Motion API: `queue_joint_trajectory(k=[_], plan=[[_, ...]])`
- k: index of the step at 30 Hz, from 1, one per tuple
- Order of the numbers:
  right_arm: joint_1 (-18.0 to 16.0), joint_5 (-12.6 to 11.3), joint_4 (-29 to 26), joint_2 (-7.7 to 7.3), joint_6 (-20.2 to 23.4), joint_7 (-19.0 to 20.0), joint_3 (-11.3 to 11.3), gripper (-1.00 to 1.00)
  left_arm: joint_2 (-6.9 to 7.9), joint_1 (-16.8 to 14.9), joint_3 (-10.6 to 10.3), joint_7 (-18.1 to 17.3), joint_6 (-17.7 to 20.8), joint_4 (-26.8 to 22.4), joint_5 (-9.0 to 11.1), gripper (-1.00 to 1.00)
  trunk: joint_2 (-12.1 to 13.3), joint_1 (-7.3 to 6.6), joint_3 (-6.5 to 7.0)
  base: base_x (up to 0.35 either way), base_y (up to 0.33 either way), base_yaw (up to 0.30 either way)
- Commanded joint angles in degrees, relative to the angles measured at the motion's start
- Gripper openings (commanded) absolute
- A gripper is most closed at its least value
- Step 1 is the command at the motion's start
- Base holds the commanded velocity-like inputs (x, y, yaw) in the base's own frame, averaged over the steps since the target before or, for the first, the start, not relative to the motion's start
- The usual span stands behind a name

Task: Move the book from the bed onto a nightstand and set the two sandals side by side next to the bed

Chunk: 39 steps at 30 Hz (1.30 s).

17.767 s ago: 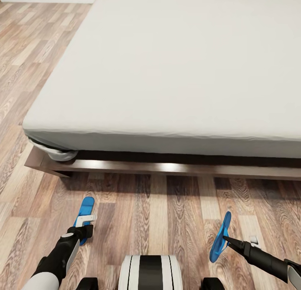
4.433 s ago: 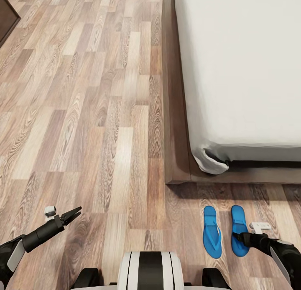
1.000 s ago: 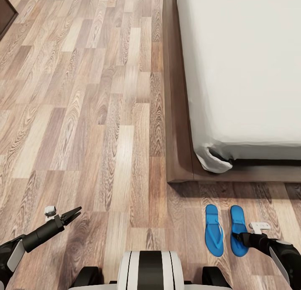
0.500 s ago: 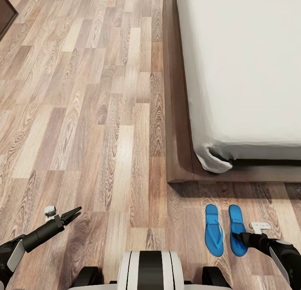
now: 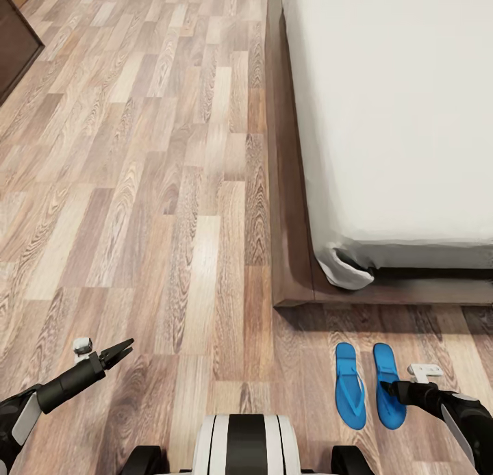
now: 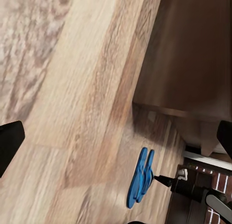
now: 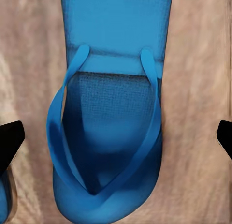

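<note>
Wood-plank floor (image 5: 137,187) fills the frame's left; both blue sandals (image 5: 349,386) lie side by side lower right, below the bed (image 5: 397,119). Right gripper (image 5: 387,387), spread wide, hovers over one; left gripper (image 5: 120,350) is parted, empty.

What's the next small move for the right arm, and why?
Probably lift the right gripper straight up and away. Both sandals lie flat and side by side on the floor at the bed corner, and the wrist view shows the fingers spread clear of the sandal, so that step looks done.
</note>
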Motion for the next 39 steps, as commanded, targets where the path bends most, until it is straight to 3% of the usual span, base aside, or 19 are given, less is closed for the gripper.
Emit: queue_joint_trajectory(k=[1, 8, 16, 20, 21, 25, 26, 27, 28, 31, 39], plan=[[0.0, 0.0, -0.1, 0.03, 0.4, 0.3, -0.3, 1.0, 0.0, 0.0, 0.0, -0.2, 0.6, 0.0, 0.1, 1.0, 0.0, -0.03, 0.2, 0.0, 0.0, 0.0], [0.0, -0.1, -0.1, -0.01, 0.5, 0.6, -0.3, 1.0, -0.03, 0.0, 0.0, -0.1, 0.6, 0.0, 0.0, 1.0, 0.1, -0.21, 1.75, 0.0, 0.0, 0.0], [0.1, -1.3, -0.7, -0.55, 0.7, 2.8, -0.6, 1.0, -0.88, 0.0, 0.0, 3.1, 0.2, 0.0, -0.2, 1.0, 0.2, -0.42, 3.52, 0.0, 0.0, 0.0], [0.2, -7.2, -0.3, -1.54, 1.0, 16.2, -0.9, 1.0, -1.36, 0.3, 0.0, 6.0, -2.6, 0.1, -1.2, 1.0, 0.3, -0.52, 4.41, 0.0, 0.0, 0.0], [0.2, -8.4, -0.2, -2.7, 1.0, 20.4, -0.9, 1.0, -1.38, 0.4, 0.0, 6.5, -3.5, 0.3, -1.7, 1.0, 0.3, -0.55, 4.63, 0.0, 0.0, 0.0], [0.2, -10.3, 3.0, -7.24, 1.1, 28.5, -0.9, 1.0, -0.74, 0.5, 0.0, 7.0, -6.2, 3.5, -3.7, 1.0, 0.3, -0.65, 5.52, 0.0, 0.0, 0.0], [0.2, -10.8, 7.4, -8.38, 0.8, 30.1, -0.9, 1.0, 0.13, 0.5, 0.0, 7.1, -9.5, 7.5, -4.8, 1.0, 0.3, -0.65, 5.52, 0.0, 0.0, 0.0], [0.2, -10.8, 8.3, -8.49, 0.7, 30.3, -0.9, 1.0, 0.26, 0.5, 0.0, 7.2, -10.6, 8.6, -5.1, 1.0, 0.3, -0.65, 5.52, 0.0, 0.0, 0.0], [0.2, -10.9, 10.7, -8.71, 0.5, 31.3, -0.9, 1.0, 0.93, 0.6, 0.0, 7.1, -15.6, 12.9, -5.7, 1.0, 0.3, -0.65, 5.52, 0.0, 0.0, 0.0], [0.2, -11.0, 14.1, -8.92, 0.4, 34.5, -0.9, 1.0, 2.43, 0.6, 0.0, 7.1, -24.1, 19.7, -6.2, 1.0, 0.3, -0.68, 5.74, 0.0, 0.0, 0.0], [0.2, -11.0, 21.1, -9.11, -3.8, 37.4, -0.9, 1.0, 2.96, 0.7, -0.6, 7.4, -29.9, 25.8, -6.5, 1.0, 0.4, -0.88, 7.51, 0.0, 0.0, 0.0]])
